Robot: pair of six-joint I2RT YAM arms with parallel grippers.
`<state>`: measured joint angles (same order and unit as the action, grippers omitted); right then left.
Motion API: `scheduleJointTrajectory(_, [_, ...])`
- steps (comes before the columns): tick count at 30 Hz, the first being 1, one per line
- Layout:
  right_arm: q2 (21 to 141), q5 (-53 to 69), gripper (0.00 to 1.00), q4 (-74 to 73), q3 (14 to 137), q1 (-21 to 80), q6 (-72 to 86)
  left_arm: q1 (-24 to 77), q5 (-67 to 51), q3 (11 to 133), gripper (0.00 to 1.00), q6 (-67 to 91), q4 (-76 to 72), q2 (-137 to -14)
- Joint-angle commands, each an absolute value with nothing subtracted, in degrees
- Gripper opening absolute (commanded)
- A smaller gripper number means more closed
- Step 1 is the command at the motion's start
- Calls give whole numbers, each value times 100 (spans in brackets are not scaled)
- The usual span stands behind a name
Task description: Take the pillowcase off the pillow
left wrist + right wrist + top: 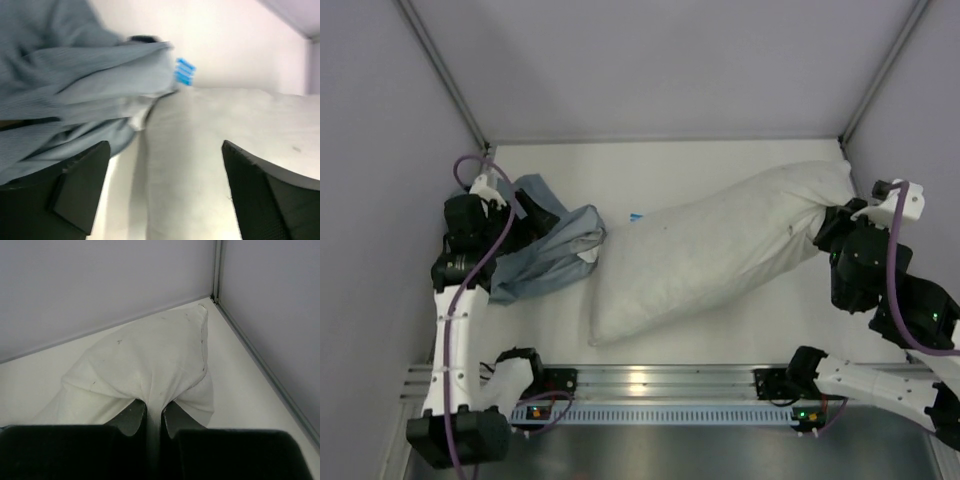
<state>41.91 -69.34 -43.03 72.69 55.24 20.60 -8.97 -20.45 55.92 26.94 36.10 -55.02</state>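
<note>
The white pillow (720, 255) lies diagonally across the table, bare. The grey-blue pillowcase (555, 250) lies crumpled at the left, off the pillow, touching its left end. My left gripper (535, 225) is open among the cloth. In the left wrist view the gripper (165, 190) holds nothing, the pillowcase (65, 80) lies beyond its left finger (75, 185), and the pillow (210, 130) shows between the fingers. My right gripper (825, 228) is shut on the pillow's right end; the right wrist view shows white fabric (150, 355) pinched between the fingers (154, 412).
A small blue tag (636, 216) sits by the pillow's upper left edge, also in the left wrist view (184, 71). Grey walls enclose the table on three sides; the back right corner (216, 297) is close to the pillow. A metal rail (650, 380) runs along the near edge.
</note>
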Motion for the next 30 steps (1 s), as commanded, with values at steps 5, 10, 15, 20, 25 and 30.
scheduleJointTrajectory(5, [3657, -7576, 0, -4175, 7497, 5397, 1776, 1494, -2589, 5810, 0, 3234, 3331, -5159])
scheduleJointTrajectory(10, [3472, -7717, 0, -4166, 7480, 5405, 1723, 4159, -1637, 5379, 0, 3743, 2541, -6070])
scheduleJointTrajectory(15, [3261, -7734, 0, -4227, 7453, 5405, 1679, 5246, -1169, 5300, 0, 4025, 1891, -6793])
scheduleJointTrajectory(20, [3129, -7603, 0, -4667, 7515, 5405, 2073, 5695, -1441, 5150, 0, 4236, 1143, -7645])
scheduleJointTrajectory(25, [2918, -7120, 0, -5273, 7313, 5405, 2766, 5634, -879, 5501, 0, 4263, 1081, -8901])
scheduleJointTrajectory(30, [2690, -6434, 0, -5826, 6655, 5405, 3620, 5169, -957, 6527, 0, 4254, 1029, -10437])
